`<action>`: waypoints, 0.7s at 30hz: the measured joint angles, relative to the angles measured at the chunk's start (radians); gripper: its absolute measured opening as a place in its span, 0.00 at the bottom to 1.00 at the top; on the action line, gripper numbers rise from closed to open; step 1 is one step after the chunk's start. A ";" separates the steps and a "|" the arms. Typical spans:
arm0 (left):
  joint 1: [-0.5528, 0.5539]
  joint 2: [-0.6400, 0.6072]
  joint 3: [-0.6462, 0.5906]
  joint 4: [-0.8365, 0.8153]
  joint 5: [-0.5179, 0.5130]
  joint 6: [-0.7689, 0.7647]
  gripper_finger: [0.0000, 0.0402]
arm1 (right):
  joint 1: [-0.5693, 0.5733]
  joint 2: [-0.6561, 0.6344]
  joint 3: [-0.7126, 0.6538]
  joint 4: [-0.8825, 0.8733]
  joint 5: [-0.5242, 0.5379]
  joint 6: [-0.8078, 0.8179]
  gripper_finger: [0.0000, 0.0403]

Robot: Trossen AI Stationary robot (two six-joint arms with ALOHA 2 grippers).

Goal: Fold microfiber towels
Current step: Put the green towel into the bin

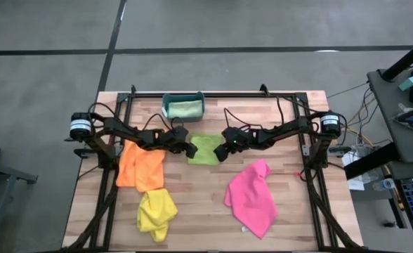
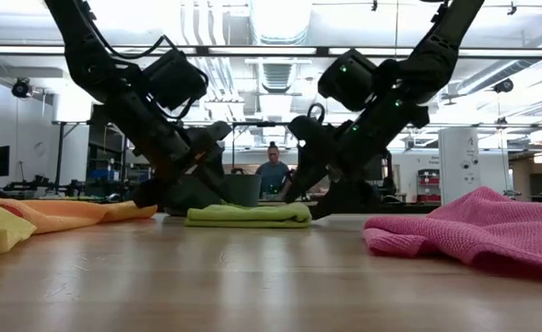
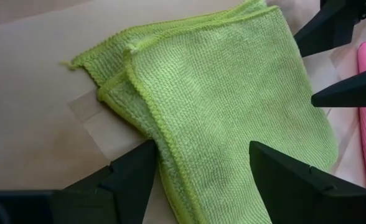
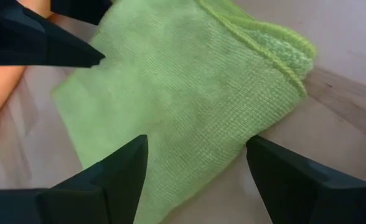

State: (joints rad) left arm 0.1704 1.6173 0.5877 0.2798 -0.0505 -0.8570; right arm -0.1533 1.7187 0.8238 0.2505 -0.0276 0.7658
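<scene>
From above, nearest you along the bench's front edge lie the yellow towel, bunched near the left corner, and the pink towel, spread toward the right. The orange towel lies behind the yellow one. At the bench's middle rests the folded lime green towel, roughly square, with the left gripper at its left edge and the right gripper at its right, both spread open and holding nothing. At the back edge, a teal bin holds a pale mint green towel.

From bench level, the lime towel lies flat in stacked layers between both grippers; the bin is visible behind them.

In the left wrist view, the lime towel's layered hemmed edges show between open fingers.

In the right wrist view, the towel's thick folded corner shows; its far edge is cut off by the other gripper.
</scene>
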 joint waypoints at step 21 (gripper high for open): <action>-0.018 0.001 -0.004 0.008 -0.019 0.012 0.38 | -0.002 0.112 0.034 0.166 -0.099 -0.010 0.55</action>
State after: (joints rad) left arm 0.1521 1.6184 0.5835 0.2879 -0.0695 -0.8447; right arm -0.1548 1.8309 0.8578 0.4164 -0.1263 0.7561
